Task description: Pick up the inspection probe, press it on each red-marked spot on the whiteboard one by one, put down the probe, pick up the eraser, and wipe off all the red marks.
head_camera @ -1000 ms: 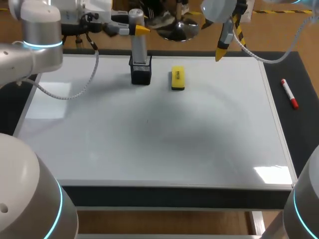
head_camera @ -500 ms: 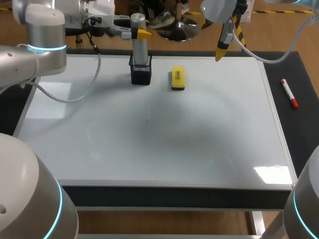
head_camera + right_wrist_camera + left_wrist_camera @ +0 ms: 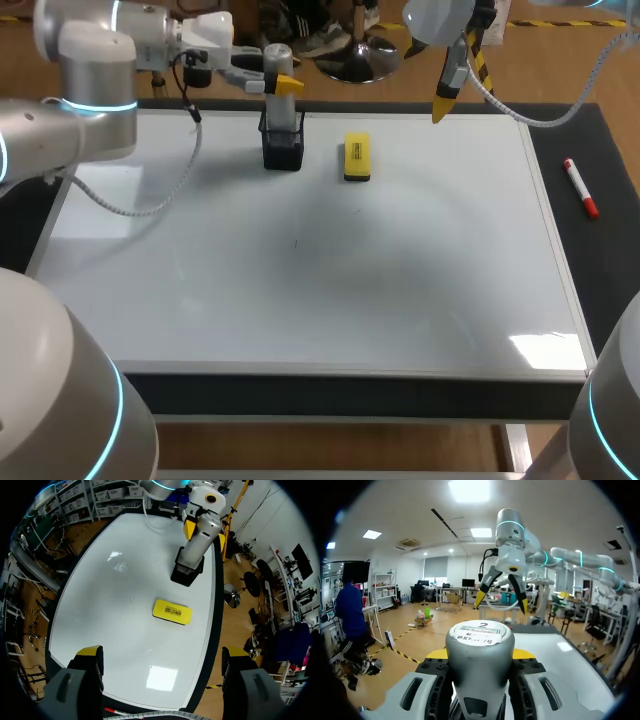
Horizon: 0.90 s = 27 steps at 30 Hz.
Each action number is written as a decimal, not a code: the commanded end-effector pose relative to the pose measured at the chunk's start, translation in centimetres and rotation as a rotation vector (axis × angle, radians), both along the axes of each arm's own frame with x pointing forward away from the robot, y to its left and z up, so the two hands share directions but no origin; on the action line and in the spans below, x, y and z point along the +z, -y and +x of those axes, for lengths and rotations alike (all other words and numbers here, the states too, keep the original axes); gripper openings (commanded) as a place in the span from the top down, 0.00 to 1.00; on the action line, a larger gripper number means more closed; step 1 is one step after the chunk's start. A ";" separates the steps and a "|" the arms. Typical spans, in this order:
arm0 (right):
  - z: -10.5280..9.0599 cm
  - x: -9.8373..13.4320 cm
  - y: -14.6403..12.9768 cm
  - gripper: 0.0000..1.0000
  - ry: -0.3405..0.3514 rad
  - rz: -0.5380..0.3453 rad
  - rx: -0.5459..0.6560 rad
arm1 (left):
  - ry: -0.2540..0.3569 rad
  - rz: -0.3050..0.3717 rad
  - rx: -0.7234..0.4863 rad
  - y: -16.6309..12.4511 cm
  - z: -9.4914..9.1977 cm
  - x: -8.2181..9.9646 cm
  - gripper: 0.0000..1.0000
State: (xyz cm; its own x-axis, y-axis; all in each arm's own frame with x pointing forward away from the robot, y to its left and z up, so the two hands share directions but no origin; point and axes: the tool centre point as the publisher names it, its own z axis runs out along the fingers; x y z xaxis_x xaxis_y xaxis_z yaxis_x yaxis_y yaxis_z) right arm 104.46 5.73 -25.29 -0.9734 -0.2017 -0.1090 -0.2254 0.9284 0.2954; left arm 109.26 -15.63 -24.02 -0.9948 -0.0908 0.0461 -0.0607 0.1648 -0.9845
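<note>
Inspection probe held in its stand; how far the job had got was unclear.
My left gripper was clamped on it, upright in the black holder. I saw no red marks on the whiteboard. The eraser lay untouched near the holder, and my right gripper hung with its fingers spread apart.

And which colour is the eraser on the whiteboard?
The eraser is yellow on top; the right wrist view shows it best.
</note>
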 end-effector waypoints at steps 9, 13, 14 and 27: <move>0.1 0.1 0.0 0.00 -0.003 -0.005 0.001 | 0.018 -0.010 -0.027 0.2 0.6 -2.0 1.00; 0.1 0.1 0.0 0.00 -0.003 -0.005 0.001 | 0.020 -0.018 -0.030 0.3 0.7 -2.2 1.00; 0.1 0.1 0.0 0.00 -0.003 -0.005 0.001 | 0.021 -0.018 -0.030 0.3 0.8 -2.3 1.00; 0.1 0.1 0.0 0.00 -0.003 -0.005 0.001 | 0.025 -0.022 -0.034 0.1 0.9 -3.0 1.00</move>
State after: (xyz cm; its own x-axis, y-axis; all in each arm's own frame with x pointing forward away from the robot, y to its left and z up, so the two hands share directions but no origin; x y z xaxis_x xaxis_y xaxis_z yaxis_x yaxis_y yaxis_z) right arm 104.46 5.73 -25.29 -0.9734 -0.2017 -0.1090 -0.2254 0.9284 0.2954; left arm 109.94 -15.74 -26.82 -0.9977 -0.0640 0.0230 -0.0325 0.1508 -0.9880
